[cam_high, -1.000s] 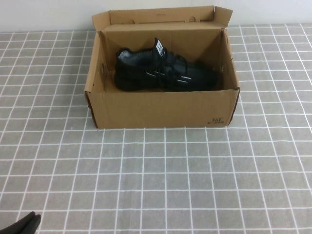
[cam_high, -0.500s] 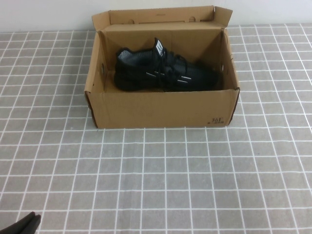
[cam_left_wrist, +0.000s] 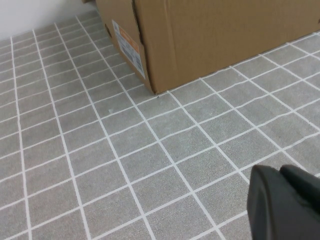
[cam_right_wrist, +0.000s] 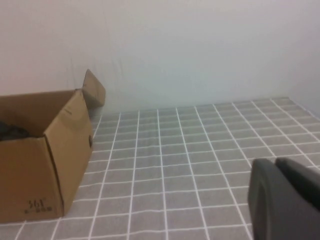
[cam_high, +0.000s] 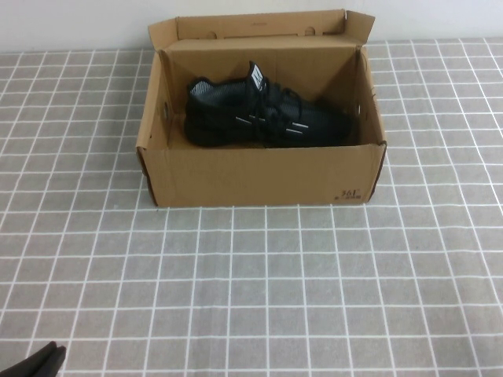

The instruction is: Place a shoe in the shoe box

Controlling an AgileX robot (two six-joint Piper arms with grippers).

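The left gripper (cam_high: 35, 361) sits closed and empty at the near left edge of the tiled table (cam_high: 259, 290); the right gripper (cam_right_wrist: 285, 202) is also closed, holding nothing, low over the table's right side. One shoe (cam_high: 263, 118) lies inside one open box (cam_high: 263, 177), well apart from both grippers.

- You can read "361" in small dark print on the brown corrugated cardboard shoe box (cam_right_wrist: 35, 160), low on its front wall at the corner; smaller print under it is too small to read.
- Same mark in the high view (cam_high: 350, 193), not legible there.
- White-and-orange sticker label (cam_left_wrist: 129, 47) on the box's end wall: text unreadable.
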